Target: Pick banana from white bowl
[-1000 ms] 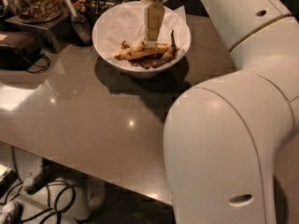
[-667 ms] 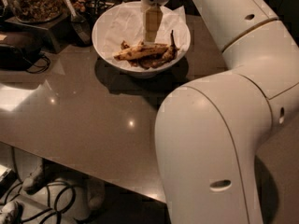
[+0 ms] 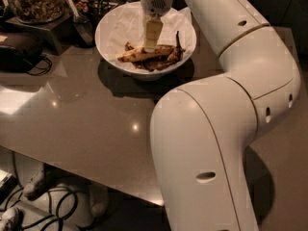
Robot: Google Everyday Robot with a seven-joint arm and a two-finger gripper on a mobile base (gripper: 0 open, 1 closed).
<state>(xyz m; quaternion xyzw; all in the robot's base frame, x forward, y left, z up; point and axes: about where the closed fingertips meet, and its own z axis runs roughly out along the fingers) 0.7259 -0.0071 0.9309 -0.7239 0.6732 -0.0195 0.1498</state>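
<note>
The white bowl (image 3: 111, 24) stands at the back of the table, lined with crumpled white paper. The banana (image 3: 137, 55), long and yellow with brown speckles, lies across the bowl's middle. Smaller, darker bananas (image 3: 166, 60) lie beside it on the right. My gripper (image 3: 150, 46) reaches straight down into the bowl from above, and its tip rests on or just above the middle of the banana. The gripper hides the part of the banana beneath it.
A glass jar of nuts (image 3: 34, 1) stands on a dark stand at the back left, with a scoop (image 3: 82, 25) beside the bowl. A black device with a cable (image 3: 19, 52) lies at the left edge. My large white arm (image 3: 226, 129) covers the right side. Cables lie on the floor below the table's front edge (image 3: 86, 174).
The gripper has come down slightly and shifted a little left onto the banana. The arm's elbow has swung further into view on the right. The bowl and bananas have not moved.
</note>
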